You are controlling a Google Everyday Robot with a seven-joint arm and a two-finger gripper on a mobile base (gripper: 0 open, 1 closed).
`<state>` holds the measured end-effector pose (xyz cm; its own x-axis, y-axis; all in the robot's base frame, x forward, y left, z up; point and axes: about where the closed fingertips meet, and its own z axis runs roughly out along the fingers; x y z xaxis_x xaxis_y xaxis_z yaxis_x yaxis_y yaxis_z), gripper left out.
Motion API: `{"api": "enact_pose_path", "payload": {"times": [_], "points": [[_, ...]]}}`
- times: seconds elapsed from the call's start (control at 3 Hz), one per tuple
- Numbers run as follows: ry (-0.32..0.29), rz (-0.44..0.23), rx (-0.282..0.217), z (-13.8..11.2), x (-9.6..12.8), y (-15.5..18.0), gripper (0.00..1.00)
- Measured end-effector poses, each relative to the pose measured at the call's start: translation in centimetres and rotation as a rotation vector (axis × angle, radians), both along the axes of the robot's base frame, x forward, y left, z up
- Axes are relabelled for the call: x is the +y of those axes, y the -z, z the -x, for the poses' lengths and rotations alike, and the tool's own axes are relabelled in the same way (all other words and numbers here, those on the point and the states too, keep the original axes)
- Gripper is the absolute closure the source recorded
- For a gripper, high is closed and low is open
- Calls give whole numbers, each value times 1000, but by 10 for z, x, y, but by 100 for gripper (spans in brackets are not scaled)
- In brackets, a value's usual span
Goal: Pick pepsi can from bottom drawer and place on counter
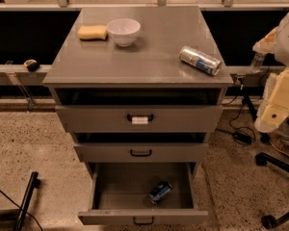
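Observation:
The pepsi can (pixel 160 192), dark blue with silver ends, lies on its side inside the bottom drawer (pixel 135 218), right of the middle. That drawer is pulled out wide and holds nothing else. The counter (pixel 149 61) is the grey top of the cabinet. My gripper (pixel 258 59) is at the far right, off the counter's right edge and well over counter height, well above and right of the can. My cream-coloured arm (pixel 279 97) hangs beside it.
On the counter are a yellow sponge (pixel 92 32), a white bowl (pixel 123 31) and a silver and light-blue can (pixel 200 60) lying on its side near the right edge. Chair legs with casters (pixel 270 219) stand on the floor at right. A black bar (pixel 27 198) lies at left.

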<state>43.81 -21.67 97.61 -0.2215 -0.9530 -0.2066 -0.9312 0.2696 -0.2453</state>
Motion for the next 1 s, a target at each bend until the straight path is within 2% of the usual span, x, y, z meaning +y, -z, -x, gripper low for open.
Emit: {"api": "enact_pose_path", "payload": {"times": [0.33,0.67,1.0], "points": [[0,0,0,0,0,0,0],[-49,-2,29,-3,20,29,0],[-144,-7,102,2,53,79,0]]}}
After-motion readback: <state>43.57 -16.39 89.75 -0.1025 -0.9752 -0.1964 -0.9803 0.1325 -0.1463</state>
